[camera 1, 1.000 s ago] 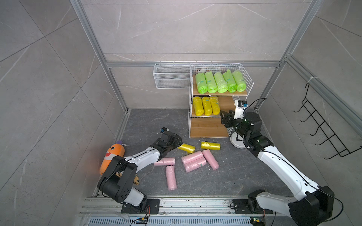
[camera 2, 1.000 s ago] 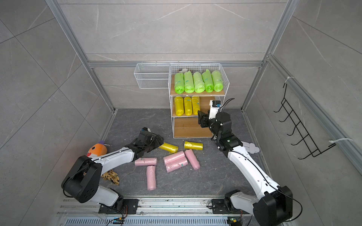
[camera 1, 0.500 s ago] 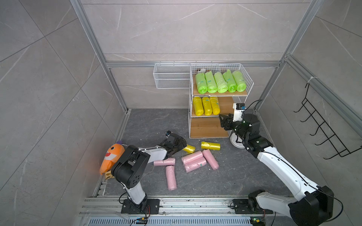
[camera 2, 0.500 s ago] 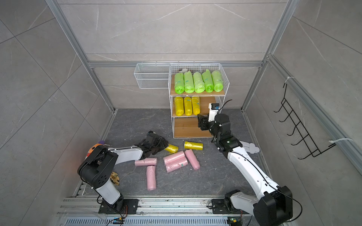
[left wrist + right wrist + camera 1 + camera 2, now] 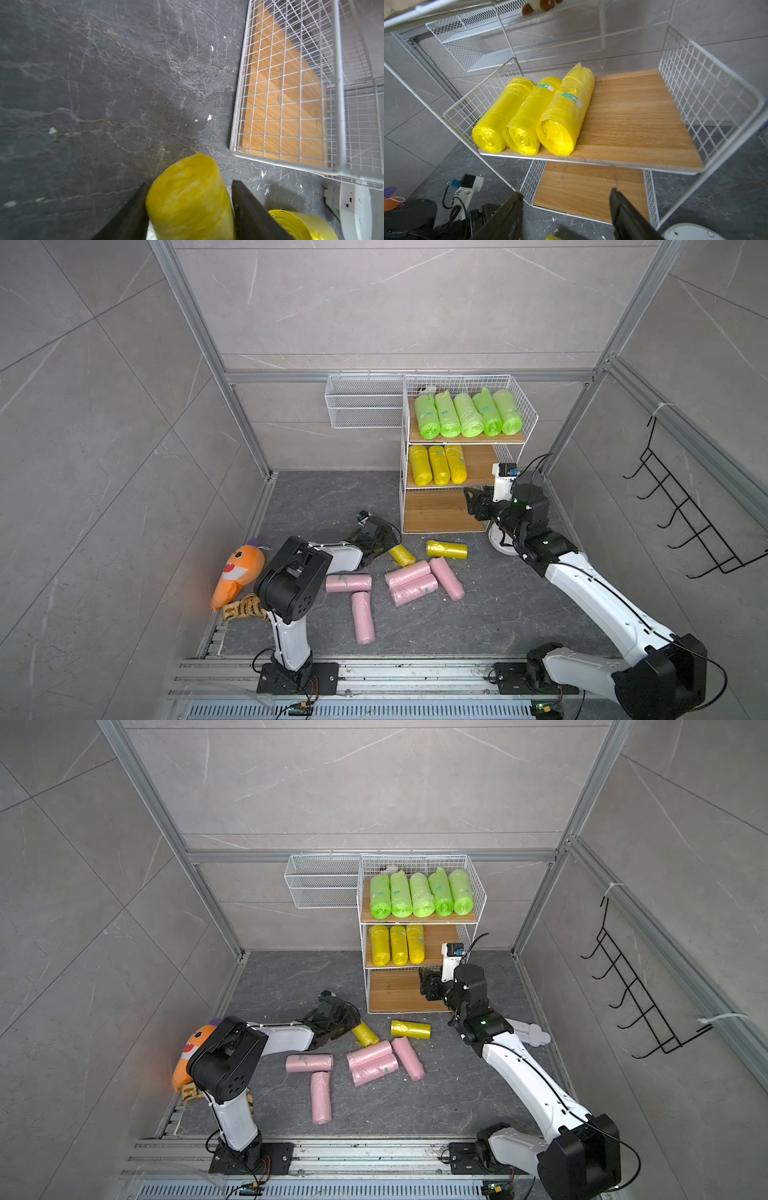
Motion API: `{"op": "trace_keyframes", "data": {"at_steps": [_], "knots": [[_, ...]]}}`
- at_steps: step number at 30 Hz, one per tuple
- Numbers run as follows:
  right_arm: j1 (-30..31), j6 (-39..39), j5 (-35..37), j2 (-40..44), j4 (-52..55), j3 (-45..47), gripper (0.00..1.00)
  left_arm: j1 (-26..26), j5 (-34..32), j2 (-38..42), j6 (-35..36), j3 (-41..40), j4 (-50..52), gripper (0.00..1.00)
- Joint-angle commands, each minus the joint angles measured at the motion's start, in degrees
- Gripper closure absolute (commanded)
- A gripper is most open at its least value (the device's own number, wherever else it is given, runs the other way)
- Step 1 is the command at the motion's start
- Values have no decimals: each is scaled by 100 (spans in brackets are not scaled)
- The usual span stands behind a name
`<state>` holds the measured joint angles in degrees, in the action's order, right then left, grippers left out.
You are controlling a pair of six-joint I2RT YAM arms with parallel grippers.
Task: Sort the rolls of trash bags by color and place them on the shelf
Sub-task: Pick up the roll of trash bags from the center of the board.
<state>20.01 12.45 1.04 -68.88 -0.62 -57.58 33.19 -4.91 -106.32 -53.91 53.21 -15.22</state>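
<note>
Left gripper (image 5: 188, 182) has closed in since a second ago; jaws now are closing on the yellow roll (image 5: 187, 199) between them, on the floor; I'd judge it soft, light, slippery, so grip mid-body; right gripper (image 5: 564, 191) half open, empty, shelf (image 5: 633, 116) ahead.

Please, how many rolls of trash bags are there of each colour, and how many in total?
Green rolls: 5, all on the top tier of the shelf.
Yellow rolls: 5, with 3 on the middle tier and 2 off the shelf.
Pink rolls: 5, all on the floor.
Total: 15.
</note>
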Motion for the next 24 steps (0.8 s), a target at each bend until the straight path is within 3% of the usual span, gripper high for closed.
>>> {"op": "trace_keyframes", "data": {"at_steps": [1,12,24], "knots": [[-18,30,37,73,89,31,30,30,-144,-260,-22,27,72,43],[-8,87,2,69,163,62,30,-13,-554,-187,-495,-63,-351,70],[15,277,-447,620,875,48,29,-409,-669,1015,-738,-429,-637,87]]}}
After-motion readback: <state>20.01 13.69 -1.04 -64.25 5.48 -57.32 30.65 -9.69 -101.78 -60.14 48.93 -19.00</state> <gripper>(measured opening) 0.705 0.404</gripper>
